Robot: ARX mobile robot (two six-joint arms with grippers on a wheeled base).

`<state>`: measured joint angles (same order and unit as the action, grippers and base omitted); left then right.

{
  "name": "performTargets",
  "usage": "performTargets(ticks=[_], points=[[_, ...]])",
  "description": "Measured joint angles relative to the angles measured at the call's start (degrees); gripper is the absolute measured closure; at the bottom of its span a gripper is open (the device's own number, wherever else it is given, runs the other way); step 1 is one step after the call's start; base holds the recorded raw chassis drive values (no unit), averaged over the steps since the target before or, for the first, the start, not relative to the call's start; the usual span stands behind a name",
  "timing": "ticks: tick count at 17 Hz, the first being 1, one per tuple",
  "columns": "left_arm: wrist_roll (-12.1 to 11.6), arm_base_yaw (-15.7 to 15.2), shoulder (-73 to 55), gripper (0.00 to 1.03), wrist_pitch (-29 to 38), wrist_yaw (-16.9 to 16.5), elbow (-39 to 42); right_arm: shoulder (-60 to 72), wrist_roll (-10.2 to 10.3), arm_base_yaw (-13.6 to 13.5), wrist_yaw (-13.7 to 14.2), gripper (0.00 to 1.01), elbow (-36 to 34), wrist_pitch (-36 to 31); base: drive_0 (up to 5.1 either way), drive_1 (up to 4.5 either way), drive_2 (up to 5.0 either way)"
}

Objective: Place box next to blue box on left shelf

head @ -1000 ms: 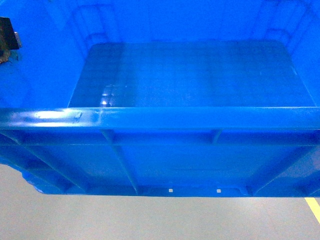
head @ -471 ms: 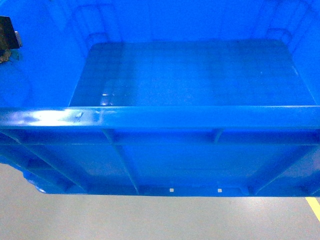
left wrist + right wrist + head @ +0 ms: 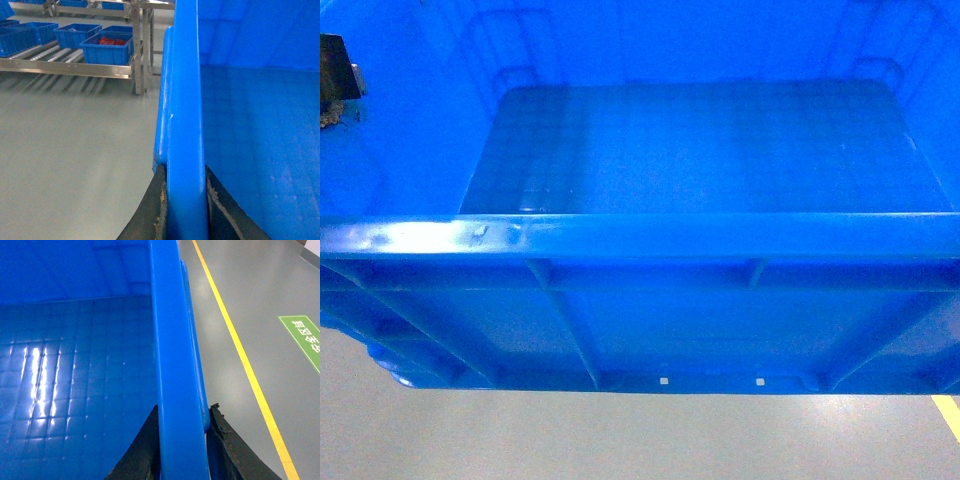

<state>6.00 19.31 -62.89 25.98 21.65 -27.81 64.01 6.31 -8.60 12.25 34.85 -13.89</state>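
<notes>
The box, a large bright-blue crate, fills the head view and hangs above the grey floor. Its near rim runs across the middle. My left gripper is shut on the box's left rim, one black finger outside and one inside. Part of it shows as a dark piece at the head view's left edge. My right gripper is shut on the right rim in the same way. The left shelf, a roller rack, lies far off to the left, with several small blue boxes on it.
A metal post stands at the rack's near corner. Grey floor stretches between the crate and the rack. To the right, a yellow floor line and a green floor marking run alongside the crate.
The crate has shifted only slightly in the head view, and the light reflections on its rim and bottom have moved. Both grips are unchanged.
</notes>
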Motion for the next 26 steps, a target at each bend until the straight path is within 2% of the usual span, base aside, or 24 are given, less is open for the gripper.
performTargets(ticks=[26], points=[[0.0,0.0,0.0,0.92,0.1,0.0,0.0,0.0,0.0,0.0,0.1,0.82,0.0,0.0,0.0,4.25,-4.3]])
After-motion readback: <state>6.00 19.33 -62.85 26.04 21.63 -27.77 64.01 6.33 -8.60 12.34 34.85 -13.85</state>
